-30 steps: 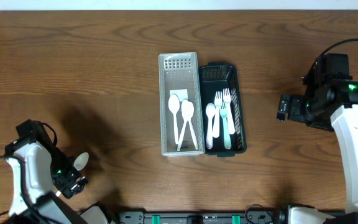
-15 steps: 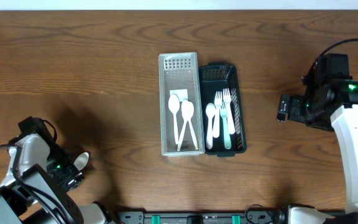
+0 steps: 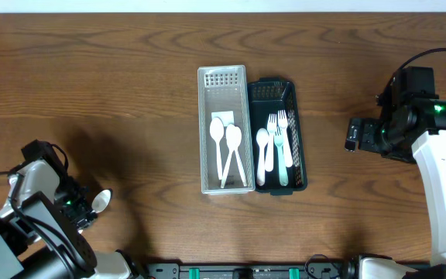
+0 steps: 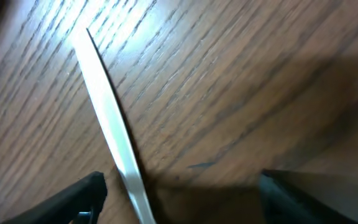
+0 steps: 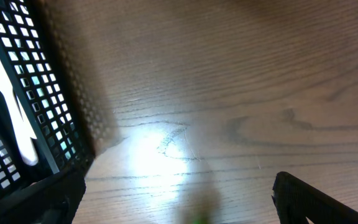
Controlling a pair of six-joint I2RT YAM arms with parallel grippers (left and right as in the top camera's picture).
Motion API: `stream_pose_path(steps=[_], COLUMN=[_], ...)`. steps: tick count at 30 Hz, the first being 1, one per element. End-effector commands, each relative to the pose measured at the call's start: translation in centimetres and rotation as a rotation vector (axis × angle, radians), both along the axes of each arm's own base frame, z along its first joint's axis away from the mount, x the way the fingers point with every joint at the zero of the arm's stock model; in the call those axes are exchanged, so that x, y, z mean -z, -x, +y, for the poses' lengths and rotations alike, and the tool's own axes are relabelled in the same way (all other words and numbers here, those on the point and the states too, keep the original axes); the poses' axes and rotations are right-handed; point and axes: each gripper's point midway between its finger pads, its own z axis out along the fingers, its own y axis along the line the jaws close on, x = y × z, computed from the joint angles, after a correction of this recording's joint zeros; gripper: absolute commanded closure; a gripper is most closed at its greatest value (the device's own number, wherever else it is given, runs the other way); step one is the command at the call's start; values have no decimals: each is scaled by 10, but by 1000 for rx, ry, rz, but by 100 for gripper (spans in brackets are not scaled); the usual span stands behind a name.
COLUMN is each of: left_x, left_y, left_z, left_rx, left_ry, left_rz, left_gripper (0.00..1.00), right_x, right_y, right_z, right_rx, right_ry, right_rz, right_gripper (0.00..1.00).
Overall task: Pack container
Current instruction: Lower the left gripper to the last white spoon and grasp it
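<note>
Slightly lower and further left than a second ago, the left gripper [image 4: 180, 180] is seen in the lower-left corner of the overhead view, while the right arm has been left unchanged at the right edge. A loose white spoon [image 3: 99, 201] is laid on the wooden table [image 3: 130, 93] beside that gripper. In the left wrist view its handle is seen between the parted fingers, close to the left one, and no clamping is shown. The right gripper [image 5: 179, 190] is held with its fingers wide apart over bare wood, just beside the black basket [image 3: 299, 139]. Forks [image 3: 279, 132] and one spoon are contained in that basket at the centre of the frame. Three white spoons [image 3: 227, 147] are held in the grey tray [image 3: 204, 132] touching its left side.
</note>
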Motion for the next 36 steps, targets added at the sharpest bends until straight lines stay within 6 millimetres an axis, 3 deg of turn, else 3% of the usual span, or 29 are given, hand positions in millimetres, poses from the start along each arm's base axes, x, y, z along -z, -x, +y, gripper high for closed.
stream_pose_path(steps=[1,14,20,30,36], left_x=[26,29,30,7,-3], left_y=[27,25,4,-5,-17], left_z=[-19,-18,-11,-14,-30], left_rx=[19,146,256,263,334], left_ry=[98,131,113,93,90], left_rz=[119,120,33,-52,-77], left_gripper=[20,19,19,19,19], right_x=[-1,-1,-1,-2,-2], right_y=[1,-1,-1,-3,-6], right_z=[-2,-2,-2,-4,-4], right_rx=[-6,-6,-6,-5,-4], right_ry=[1,1,2,9,10], right_rz=[-2,-8,-9,-15,-29], right_gripper=[1,1,1,1,1])
